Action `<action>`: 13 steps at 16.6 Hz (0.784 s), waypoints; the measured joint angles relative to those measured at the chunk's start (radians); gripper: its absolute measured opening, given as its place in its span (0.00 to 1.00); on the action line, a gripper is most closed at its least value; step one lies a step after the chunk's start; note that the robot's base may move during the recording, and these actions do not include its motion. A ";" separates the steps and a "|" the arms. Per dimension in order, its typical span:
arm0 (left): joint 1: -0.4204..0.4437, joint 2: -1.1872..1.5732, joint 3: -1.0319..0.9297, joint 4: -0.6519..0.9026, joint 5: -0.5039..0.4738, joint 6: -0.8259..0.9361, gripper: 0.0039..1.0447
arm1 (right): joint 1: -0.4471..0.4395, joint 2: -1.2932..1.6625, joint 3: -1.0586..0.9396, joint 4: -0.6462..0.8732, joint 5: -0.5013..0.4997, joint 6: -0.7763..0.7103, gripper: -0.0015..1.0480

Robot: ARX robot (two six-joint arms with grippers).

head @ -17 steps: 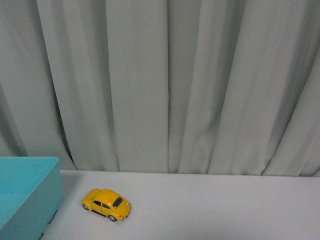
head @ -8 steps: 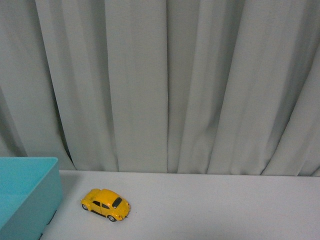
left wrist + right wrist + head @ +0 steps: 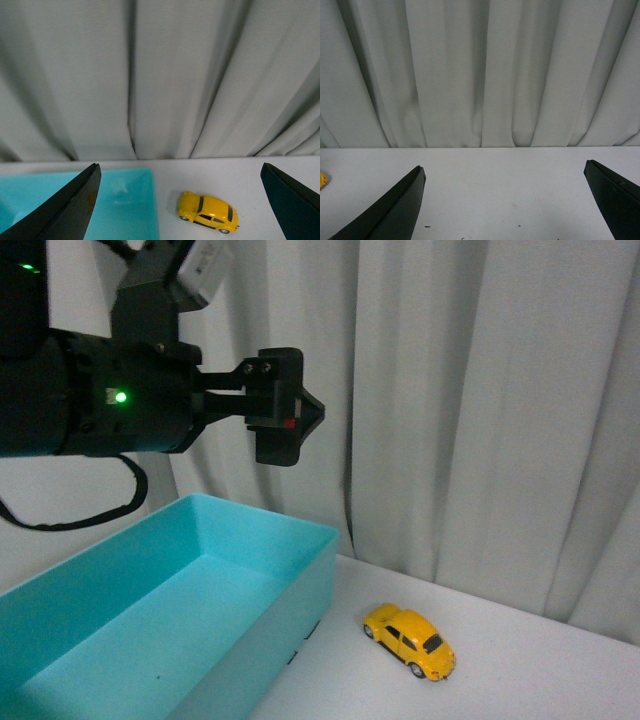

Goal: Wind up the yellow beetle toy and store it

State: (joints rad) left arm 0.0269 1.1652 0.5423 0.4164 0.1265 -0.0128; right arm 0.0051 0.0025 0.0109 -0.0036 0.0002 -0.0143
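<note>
Far left: my left arm [image 3: 90,400] fills the upper corner, a chunky matte black housing with a small green light [image 3: 120,397] glowing on it and a black cable [image 3: 130,490] looping beneath.
Left tool: my left gripper [image 3: 300,410] hangs high over the far rim of the bin. In the left wrist view its two dark, tapered fingers [image 3: 65,210] stand wide apart with nothing between them.
Below it: the teal bin [image 3: 300,600] is a long, open-topped rectangular box with smooth, plastic-looking walls, straight edges and a bare floor inside.
Toy, looks: the yellow beetle toy [image 3: 409,641] is a glossy, rounded little car with a domed roof, bulging fenders, dark windows, a black strip along the sill and tiny pale-hubbed wheels.
Toy, place: it sits upright on its wheels on the table, just right of the bin's far right corner, near the wall but not touching it and angled diagonally. From my left wrist it shows low between the fingers [image 3: 207,212]. From my right wrist only a yellow sliver shows at the frame's edge.
Surface: the table [image 3: 540,680] is flat, white and matte.
Backdrop: the curtain [image 3: 480,420] is pale grey cloth hanging in soft vertical folds down to the table's back edge.
Right tool: my right gripper [image 3: 504,166] shows only in its own wrist view, dark pointed fingers [image 3: 395,210] spread wide, holding nothing, with bare white table between them.
</note>
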 joint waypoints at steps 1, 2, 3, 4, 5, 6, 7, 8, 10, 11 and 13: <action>-0.017 0.069 0.057 -0.002 0.020 0.058 0.94 | 0.000 0.000 0.000 0.000 0.000 0.000 0.94; -0.031 0.131 0.122 -0.032 0.071 0.136 0.94 | 0.000 0.000 0.000 0.000 0.000 0.000 0.94; -0.052 0.219 0.233 -0.102 0.132 0.255 0.94 | 0.000 0.000 0.000 0.000 0.000 0.000 0.94; -0.079 0.306 0.352 -0.204 0.192 0.391 0.94 | 0.000 0.000 0.000 0.000 0.000 0.000 0.94; -0.105 0.395 0.474 -0.344 0.227 0.549 0.94 | 0.000 0.000 0.000 0.000 0.000 0.000 0.94; -0.125 0.459 0.561 -0.470 0.233 0.690 0.94 | 0.000 0.000 0.000 0.000 0.000 0.000 0.94; -0.143 0.513 0.626 -0.556 0.222 0.822 0.94 | 0.000 0.000 0.000 0.000 0.000 0.000 0.94; -0.154 0.555 0.682 -0.637 0.210 0.935 0.94 | 0.000 0.000 0.000 0.000 0.000 0.000 0.94; -0.181 0.646 0.806 -0.805 0.175 1.188 0.94 | 0.000 0.000 0.000 0.000 0.000 0.000 0.94; -0.193 0.695 0.867 -0.874 0.150 1.313 0.94 | 0.000 0.000 0.000 0.000 0.000 0.000 0.94; -0.206 0.768 0.945 -0.995 0.136 1.465 0.94 | 0.000 0.000 0.000 0.000 0.000 0.000 0.94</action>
State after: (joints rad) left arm -0.1795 1.9327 1.4872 -0.5781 0.2623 1.4521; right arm 0.0051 0.0025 0.0109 -0.0036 0.0002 -0.0143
